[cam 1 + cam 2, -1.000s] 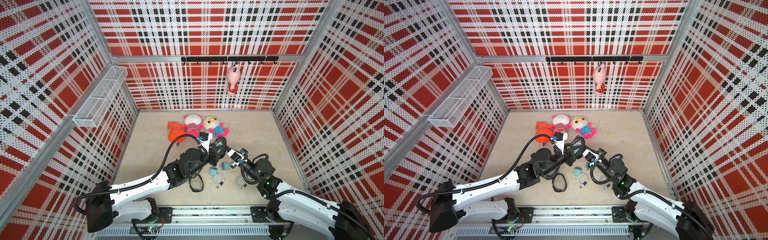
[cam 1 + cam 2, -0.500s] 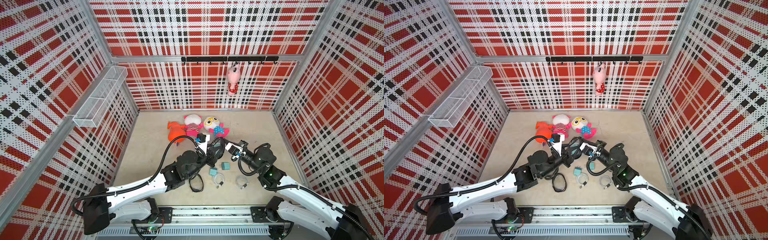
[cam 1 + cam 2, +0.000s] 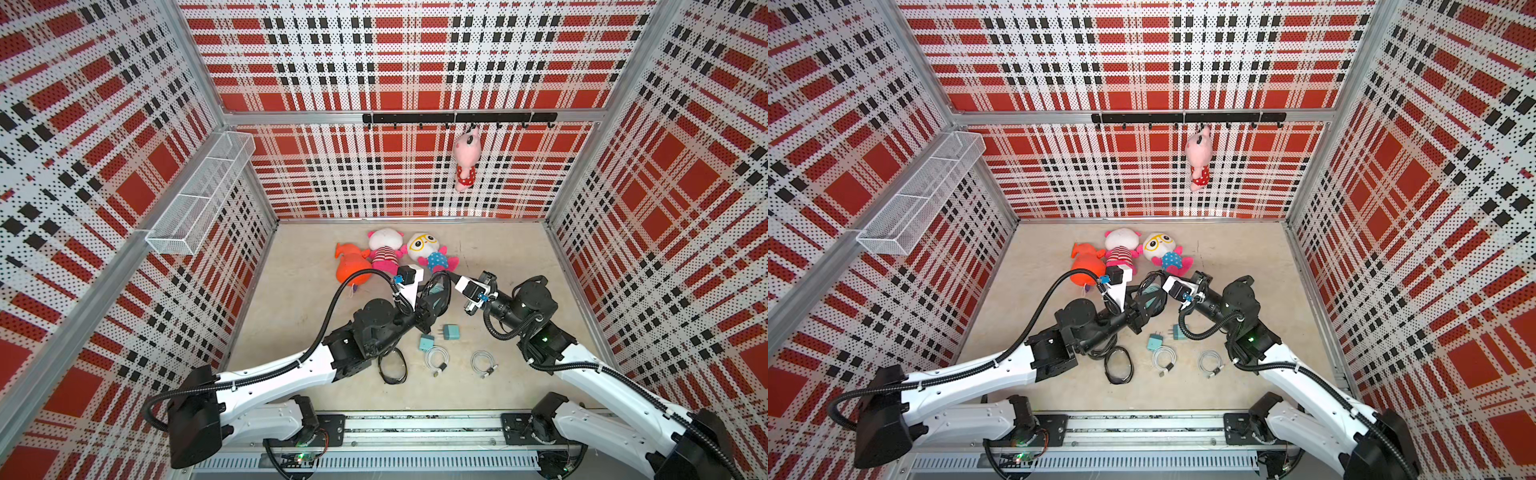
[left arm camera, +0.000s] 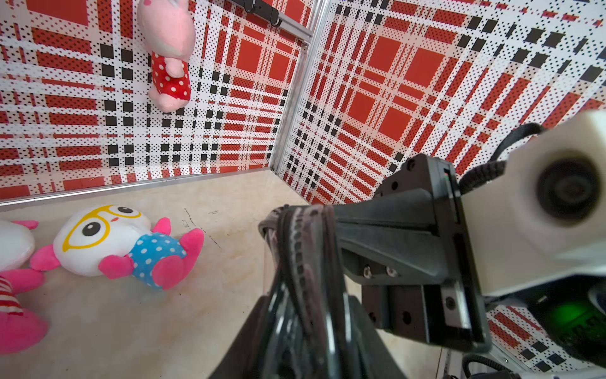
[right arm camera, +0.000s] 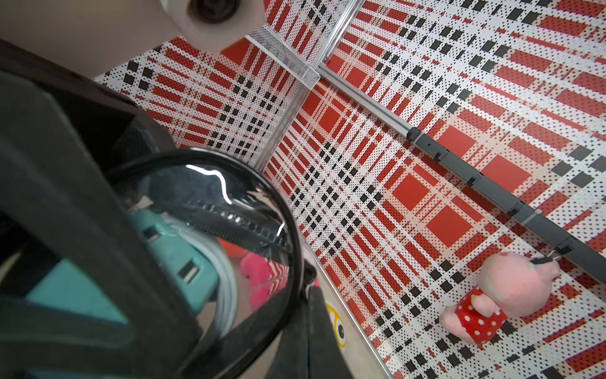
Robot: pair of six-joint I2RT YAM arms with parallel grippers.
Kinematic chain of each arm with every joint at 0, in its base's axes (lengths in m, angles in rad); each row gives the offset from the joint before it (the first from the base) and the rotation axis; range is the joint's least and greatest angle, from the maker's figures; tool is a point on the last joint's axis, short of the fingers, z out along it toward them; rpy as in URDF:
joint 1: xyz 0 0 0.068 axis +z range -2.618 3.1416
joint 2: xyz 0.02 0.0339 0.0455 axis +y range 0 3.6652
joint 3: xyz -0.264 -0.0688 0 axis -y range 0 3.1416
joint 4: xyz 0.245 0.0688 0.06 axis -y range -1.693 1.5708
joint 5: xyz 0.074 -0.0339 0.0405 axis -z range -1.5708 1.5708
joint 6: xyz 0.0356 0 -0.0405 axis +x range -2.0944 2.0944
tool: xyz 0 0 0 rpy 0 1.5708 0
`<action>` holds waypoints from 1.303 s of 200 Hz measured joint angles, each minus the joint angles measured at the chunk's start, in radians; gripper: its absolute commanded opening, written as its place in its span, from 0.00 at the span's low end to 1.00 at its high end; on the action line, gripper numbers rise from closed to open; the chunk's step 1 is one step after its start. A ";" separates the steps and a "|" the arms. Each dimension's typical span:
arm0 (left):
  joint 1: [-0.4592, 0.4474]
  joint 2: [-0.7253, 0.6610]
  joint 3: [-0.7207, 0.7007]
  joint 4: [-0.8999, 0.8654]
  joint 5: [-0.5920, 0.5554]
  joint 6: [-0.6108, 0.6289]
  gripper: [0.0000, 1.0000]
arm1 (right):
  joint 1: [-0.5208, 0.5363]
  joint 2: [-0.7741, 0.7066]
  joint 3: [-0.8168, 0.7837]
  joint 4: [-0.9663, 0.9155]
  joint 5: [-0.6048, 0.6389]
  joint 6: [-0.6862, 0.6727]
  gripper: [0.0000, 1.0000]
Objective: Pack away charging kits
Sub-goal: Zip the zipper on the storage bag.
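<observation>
My left gripper (image 3: 430, 307) (image 3: 1140, 313) (image 4: 308, 328) is shut on a black oval zip case (image 3: 437, 291) (image 3: 1152, 293) (image 4: 305, 262) and holds it on edge above the floor. Through its clear window (image 5: 213, 203) a teal plug adapter (image 5: 183, 256) and a white cable (image 5: 229, 285) show inside. My right gripper (image 3: 451, 277) (image 3: 1163, 282) (image 5: 310, 292) is shut at the case's far rim, a small pale zip pull pinched between its tips. Two teal adapters (image 3: 451, 332) (image 3: 426, 343) and two coiled white cables (image 3: 436, 357) (image 3: 483, 361) lie on the floor below.
A second black case (image 3: 392, 368) lies under my left forearm. Three plush toys (image 3: 351, 266) (image 3: 384, 253) (image 3: 430, 251) lie just behind the grippers. A pink plush (image 3: 465, 164) hangs from the hook rail (image 3: 415, 118). A wire basket (image 3: 203, 195) is on the left wall.
My right arm has swung up and toward the back, its shut gripper travelling along the case's rim to the far end. The left gripper has kept the case almost still.
</observation>
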 measured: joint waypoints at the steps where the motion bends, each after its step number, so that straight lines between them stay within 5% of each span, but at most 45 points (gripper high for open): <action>1: 0.002 0.000 0.001 0.000 0.002 0.000 0.09 | 0.000 0.000 0.000 0.000 0.000 0.002 0.00; 75: 0.053 -0.007 -0.034 -0.048 0.030 0.015 1.00 | 0.000 0.001 0.067 0.146 -0.019 0.112 0.00; 117: 0.056 -0.033 -0.145 0.100 -0.001 0.018 0.98 | 0.000 0.008 0.084 0.245 -0.023 0.182 0.00; 173: 0.020 -0.112 -0.478 0.715 -0.047 0.133 0.98 | 0.000 0.013 0.084 0.352 0.016 0.367 0.00; 222: -0.061 0.029 -0.458 1.122 -0.098 0.321 0.98 | 0.000 0.035 0.052 0.538 0.100 0.684 0.00; 260: -0.074 0.172 -0.387 1.189 -0.095 0.431 0.98 | 0.000 0.066 0.035 0.624 0.093 0.855 0.00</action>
